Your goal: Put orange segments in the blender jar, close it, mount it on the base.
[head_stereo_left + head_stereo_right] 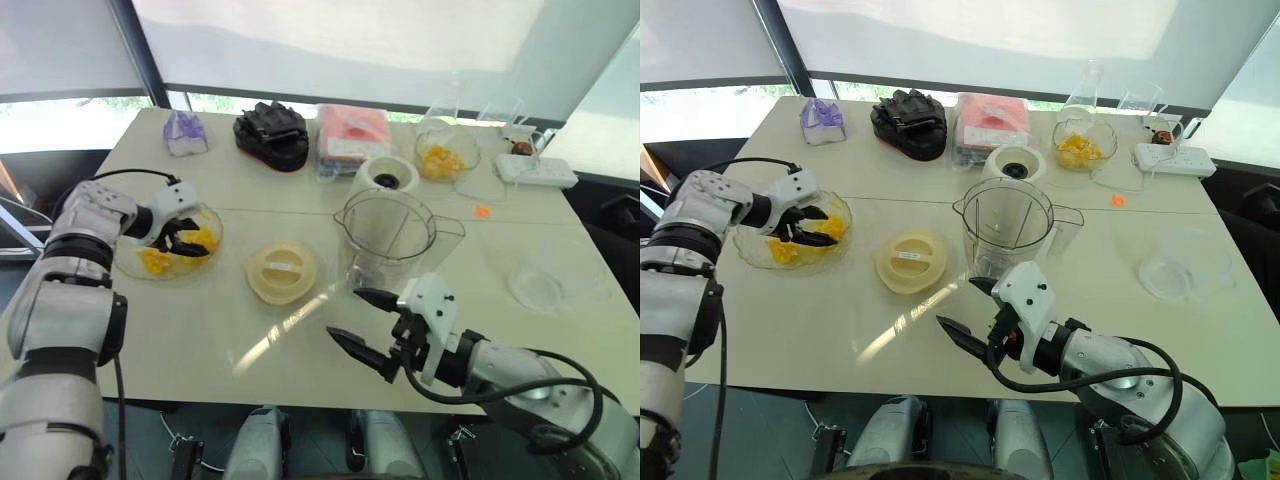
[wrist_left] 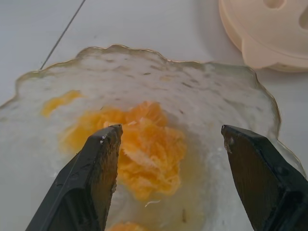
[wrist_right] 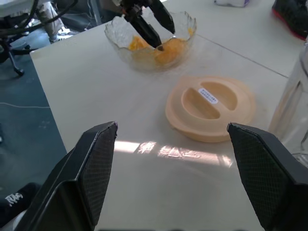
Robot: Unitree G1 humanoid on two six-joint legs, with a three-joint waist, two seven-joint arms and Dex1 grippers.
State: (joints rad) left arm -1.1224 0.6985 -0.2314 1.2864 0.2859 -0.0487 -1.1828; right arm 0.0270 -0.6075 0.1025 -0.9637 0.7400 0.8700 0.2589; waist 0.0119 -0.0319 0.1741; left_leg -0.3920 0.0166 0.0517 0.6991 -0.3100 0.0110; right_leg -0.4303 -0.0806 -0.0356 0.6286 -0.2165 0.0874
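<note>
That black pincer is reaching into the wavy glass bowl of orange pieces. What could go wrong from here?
The left pincer stands open over a soft, wet heap of orange segments in the bowl; it may squash them, or a slippery piece could drop on the way to the blender jar. Pressing down near the rim could tip or slide the light bowl. The right pincer hangs open close to the jar and might knock it.

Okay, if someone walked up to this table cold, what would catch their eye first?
Probably the left gripper, open and dipped into the wavy bowl of orange segments at the table's left. Next, the blender jar standing mid-table, its cream lid lying beside it and the base just behind. The right gripper hangs open near the front edge.
</note>
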